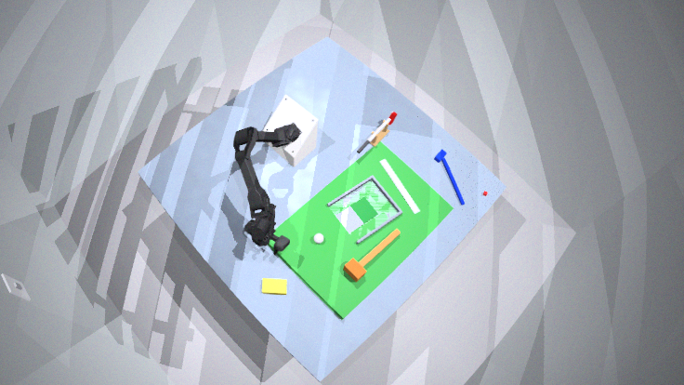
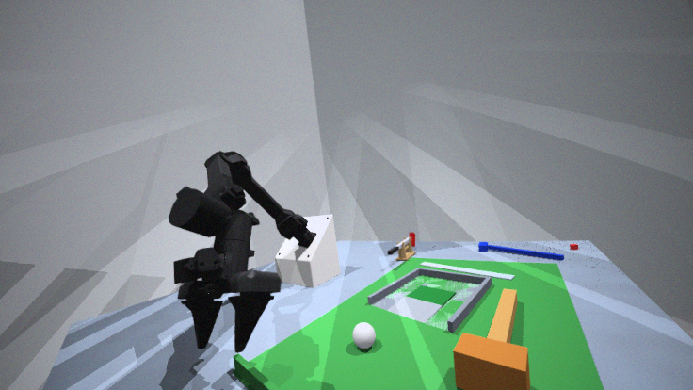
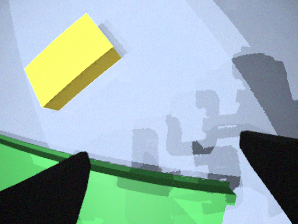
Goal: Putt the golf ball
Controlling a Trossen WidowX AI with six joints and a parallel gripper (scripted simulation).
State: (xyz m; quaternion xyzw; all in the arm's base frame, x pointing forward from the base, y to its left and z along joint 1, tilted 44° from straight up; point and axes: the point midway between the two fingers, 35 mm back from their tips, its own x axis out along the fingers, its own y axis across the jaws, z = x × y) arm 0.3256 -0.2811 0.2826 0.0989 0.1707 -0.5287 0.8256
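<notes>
The red putter (image 1: pixel 392 117) (image 2: pixel 411 238) rests on a small wooden stand (image 1: pixel 380 138) (image 2: pixel 406 253), its red head up and its dark grip pointing to the lower left. The white golf ball (image 1: pixel 318 237) (image 2: pixel 363 334) lies on the green mat (image 1: pixel 330 292) (image 2: pixel 538 290). Beyond it, a grey rail (image 1: pixel 386 193) (image 2: pixel 470 303) borders a pale ramp-like surface (image 1: pixel 348 220) (image 2: pixel 411 310) and a dark green square (image 1: pixel 364 210) (image 2: pixel 431 295). My gripper (image 2: pixel 220 348) (image 3: pixel 166 150) is open and empty, pointing down above the mat's left corner, left of the ball.
An orange mallet (image 1: pixel 354 269) (image 2: pixel 490 361) and a white strip (image 1: pixel 400 185) (image 2: pixel 467 270) lie on the mat. A yellow block (image 1: pixel 274 285) (image 3: pixel 70 60) lies beside it. A blue club (image 1: pixel 453 179) (image 2: pixel 523 251) and a tiny red cube (image 1: pixel 484 193) (image 2: pixel 573 247) lie at the far right.
</notes>
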